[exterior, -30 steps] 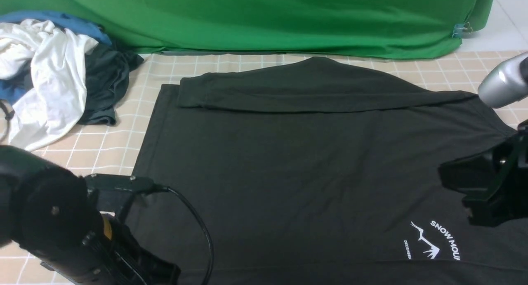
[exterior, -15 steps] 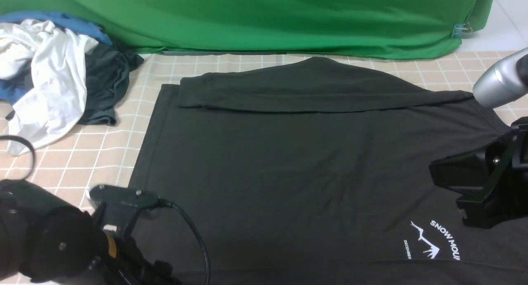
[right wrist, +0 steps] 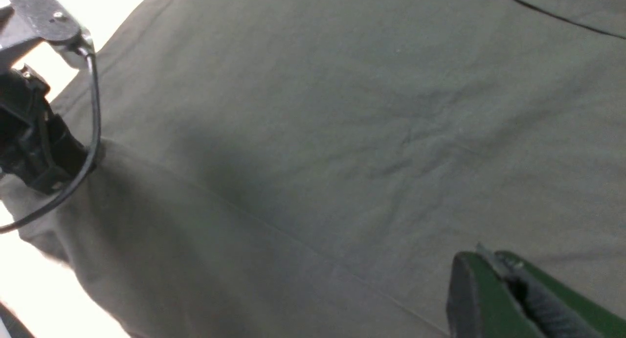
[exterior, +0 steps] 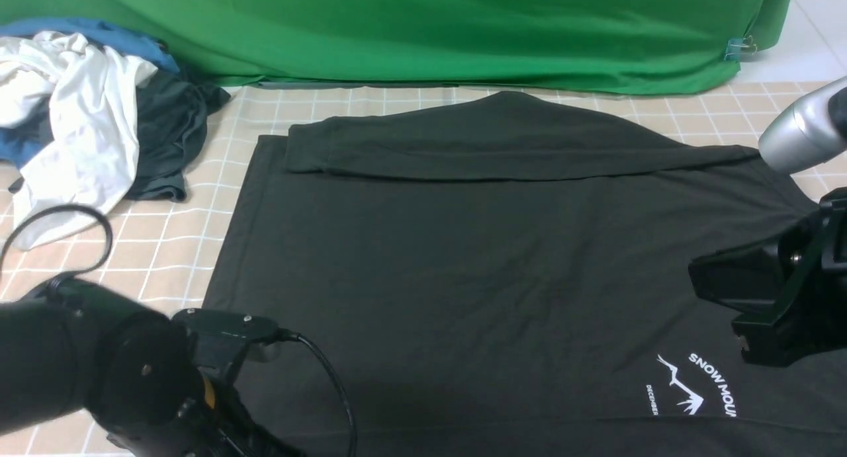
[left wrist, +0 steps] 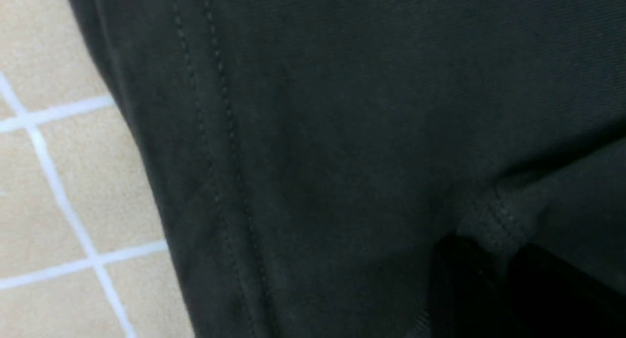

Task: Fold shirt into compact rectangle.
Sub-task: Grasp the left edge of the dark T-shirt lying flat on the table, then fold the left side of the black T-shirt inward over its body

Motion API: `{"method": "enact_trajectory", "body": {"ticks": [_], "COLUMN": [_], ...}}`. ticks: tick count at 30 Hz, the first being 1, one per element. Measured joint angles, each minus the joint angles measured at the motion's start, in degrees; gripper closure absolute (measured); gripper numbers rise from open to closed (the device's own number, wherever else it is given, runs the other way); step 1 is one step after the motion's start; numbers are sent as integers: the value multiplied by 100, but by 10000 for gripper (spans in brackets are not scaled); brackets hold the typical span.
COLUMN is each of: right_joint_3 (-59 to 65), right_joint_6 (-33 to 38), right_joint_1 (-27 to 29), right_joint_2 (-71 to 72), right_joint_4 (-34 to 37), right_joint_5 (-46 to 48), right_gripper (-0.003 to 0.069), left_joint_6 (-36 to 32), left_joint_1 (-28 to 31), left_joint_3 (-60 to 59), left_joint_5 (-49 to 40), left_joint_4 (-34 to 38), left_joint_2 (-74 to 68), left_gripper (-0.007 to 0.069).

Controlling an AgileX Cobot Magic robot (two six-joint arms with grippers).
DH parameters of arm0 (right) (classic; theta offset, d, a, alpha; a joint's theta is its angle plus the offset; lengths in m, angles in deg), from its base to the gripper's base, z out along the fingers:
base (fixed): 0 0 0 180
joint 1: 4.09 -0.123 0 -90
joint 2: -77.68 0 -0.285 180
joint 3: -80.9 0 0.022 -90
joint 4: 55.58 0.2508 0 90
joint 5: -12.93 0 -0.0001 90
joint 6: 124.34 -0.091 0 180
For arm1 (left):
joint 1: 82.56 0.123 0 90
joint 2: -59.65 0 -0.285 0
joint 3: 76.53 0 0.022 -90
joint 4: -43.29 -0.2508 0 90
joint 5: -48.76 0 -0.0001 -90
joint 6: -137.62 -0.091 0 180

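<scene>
Shirt: the shirt [exterior: 463, 265] lies flat across the middle of the front view on the checked bench [exterior: 165, 245], far edge folded in along the top, logo [exterior: 688, 384] at lower right.
Left hand: the left hand [left wrist: 489, 269], lower left of the front view, looks pinched on a pucker of cloth beside the stitched hem.
Right hand: the right hand [right wrist: 489, 269], at the right edge of the front view, is closed; whether it holds cloth I cannot tell.
Step, I'd say: bringing the near edge over toward the far fold.
Doing it well: lift both ends level, keep the cloth taut between them, lay the edge parallel to the far fold, release only once flat.
Risk: a thin pinch may slip.
</scene>
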Motion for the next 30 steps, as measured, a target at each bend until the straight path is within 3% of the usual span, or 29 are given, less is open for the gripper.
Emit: {"method": "enact_trajectory", "body": {"ticks": [5, 14, 18, 30], "right_joint_3": [0, 0, 0, 0], "right_joint_6": [0, 0, 0, 0], "right_joint_1": [0, 0, 0, 0], "right_joint_2": [0, 0, 0, 0], "right_joint_4": [0, 0, 0, 0], "right_joint_5": [6, 0, -23, -43], "right_gripper": [599, 589, 589, 589], "left_joint_6": [0, 394, 630, 649], "left_joint_1": [0, 0, 0, 0], "left_joint_3": [632, 1989, 2578, 3246], "left_joint_5": [-856, -1412, -1460, -1078], "left_joint_4": [-122, -497, -1136, -2045], "left_joint_2": [230, 871, 697, -656], "left_gripper": [540, 540, 540, 540]}}
